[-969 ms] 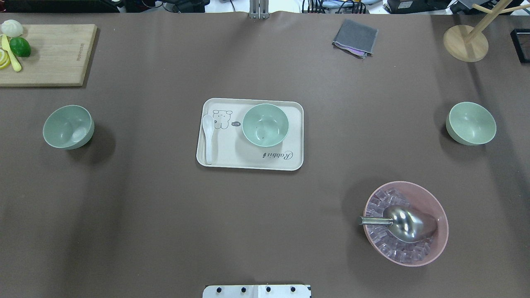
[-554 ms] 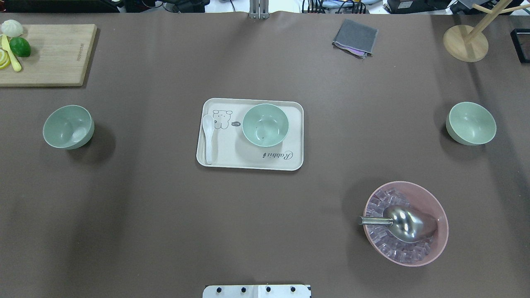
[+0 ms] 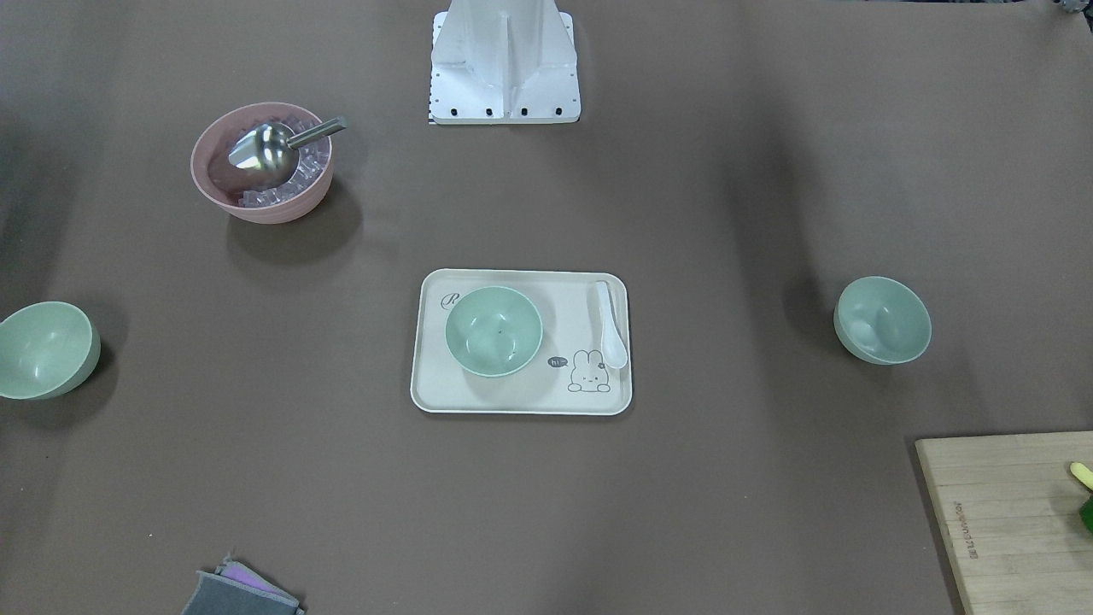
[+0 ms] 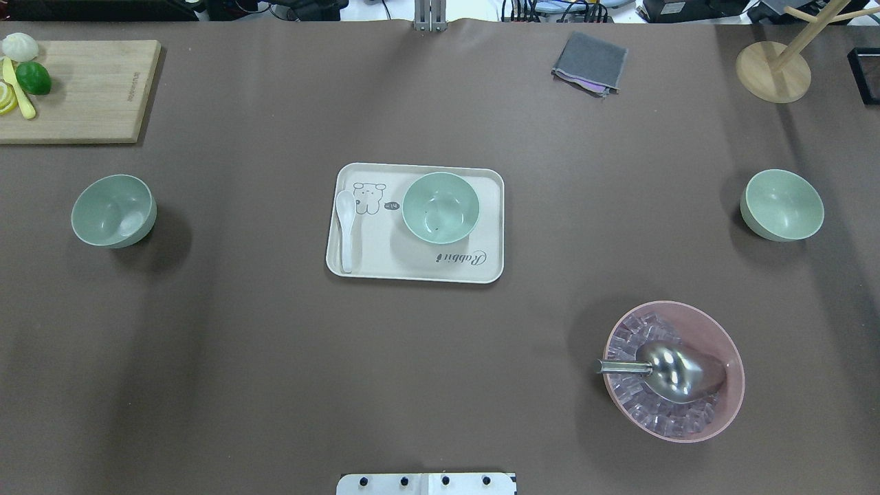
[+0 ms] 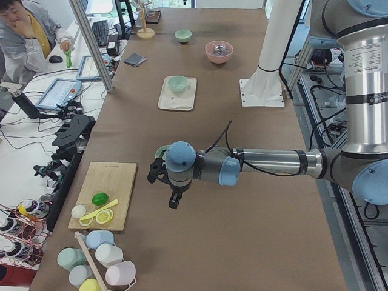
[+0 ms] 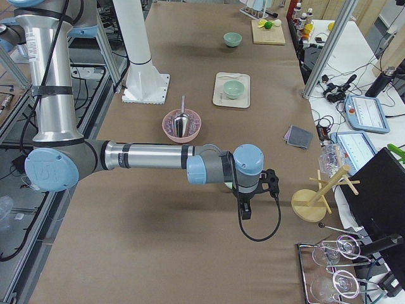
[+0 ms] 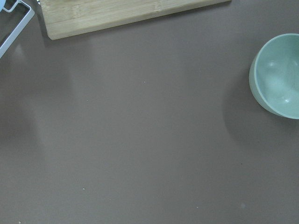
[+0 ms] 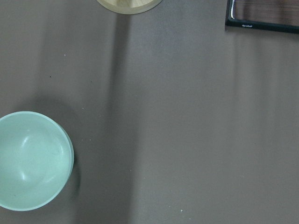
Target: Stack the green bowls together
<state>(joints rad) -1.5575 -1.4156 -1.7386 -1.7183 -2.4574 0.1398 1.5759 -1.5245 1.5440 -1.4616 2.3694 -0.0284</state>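
Unstacked: pale mint-green round plastic bowls point(image 4: 440, 207) at frame left, centre and right.
Poised by the outer ones, likely for pickup: left gripper point(image 5: 174, 200), right gripper point(image 6: 244, 212); clenched or released, can't tell.

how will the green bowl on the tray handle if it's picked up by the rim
The green bowl looks like smooth plastic, so it is probably stiff and light, perhaps slippery under a rim pinch. It sits empty and upright on the tray; with its rounded sides narrowing downward, a sideways push may rock or slide it.
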